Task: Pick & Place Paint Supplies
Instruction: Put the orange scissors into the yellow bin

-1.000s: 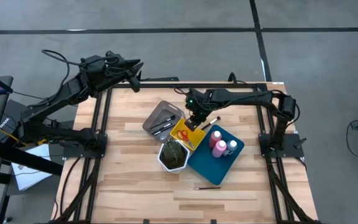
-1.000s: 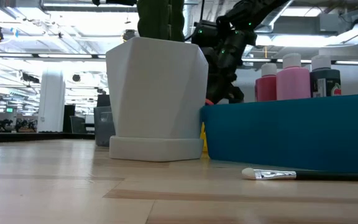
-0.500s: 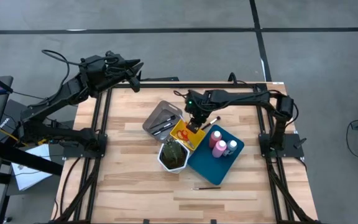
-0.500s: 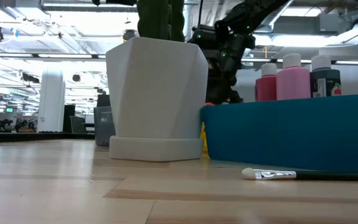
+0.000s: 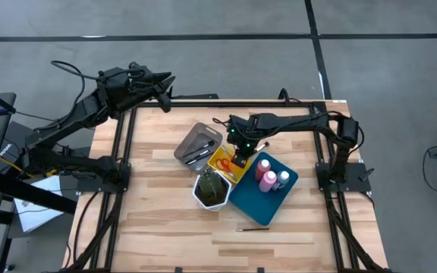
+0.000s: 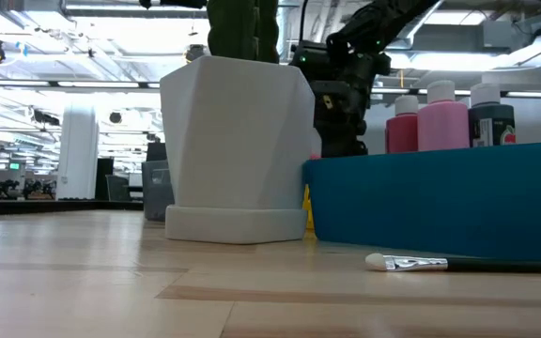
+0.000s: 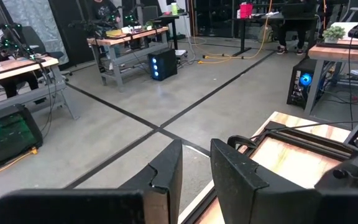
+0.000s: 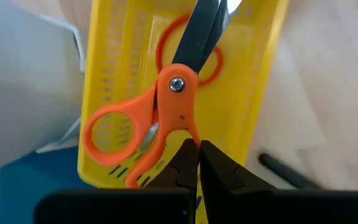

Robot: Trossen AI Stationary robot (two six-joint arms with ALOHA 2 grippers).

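My right gripper points steeply down over the yellow tray, shut on the orange-handled scissors. A red handle loop lies in the tray under the blades. Two pink bottles and a grey white-capped bottle stand in the blue tray. One brush lies on the table near the front. My left gripper waits raised at the far left corner, a narrow gap between its fingers and nothing in it. My right gripper pinches the orange scissors by the handle part just behind the pivot, between its two fingertips. The fingers come from above, slanting, and lie along the scissors; the blades point away from them over the yellow tray. Whether the scissors touch the tray I cannot tell.
A white hexagonal pot with a plant stands close in front of the yellow tray. A grey tray holding dark brushes lies to its left. Another dark brush lies on the wood beside the yellow tray.
My right gripper has rolled about its own axis and sunk slightly toward the yellow tray, staying shut on the orange scissors, which have turned with it.
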